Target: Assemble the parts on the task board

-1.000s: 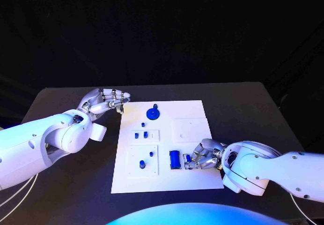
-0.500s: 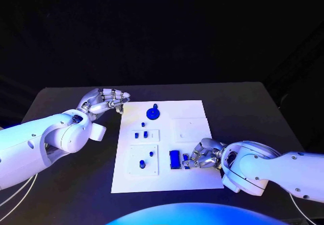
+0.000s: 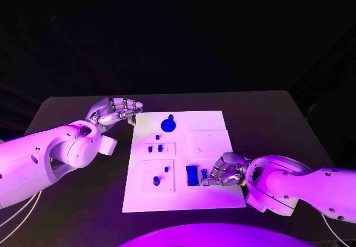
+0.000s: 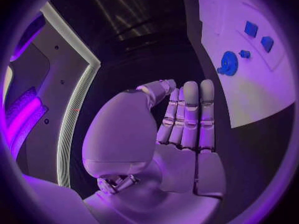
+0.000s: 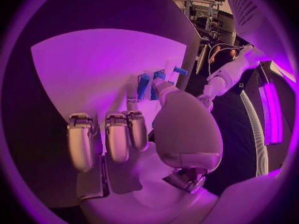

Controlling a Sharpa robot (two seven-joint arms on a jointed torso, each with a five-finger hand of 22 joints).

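The white task board (image 3: 208,128) lies in the middle of the table. On it are a blue gear (image 3: 168,124), two small blue parts (image 3: 154,148) in a square recess, and further small blue parts (image 3: 156,180) in the recess in front. My right hand (image 3: 225,172) hovers over the board's near right part, beside a long blue block (image 3: 192,175). Its thumb and a finger pinch a small blue part (image 3: 204,174), seen as blue part (image 5: 144,85) in the right wrist view. My left hand (image 3: 115,110) hovers by the board's far left corner, fingers curled in, holding nothing.
An empty square recess (image 3: 208,141) lies on the board's right half, just beyond my right hand. Bare black table (image 3: 274,118) surrounds the board. In the left wrist view the gear (image 4: 228,63) and the board's edge (image 4: 249,114) lie beyond the left hand (image 4: 187,119).
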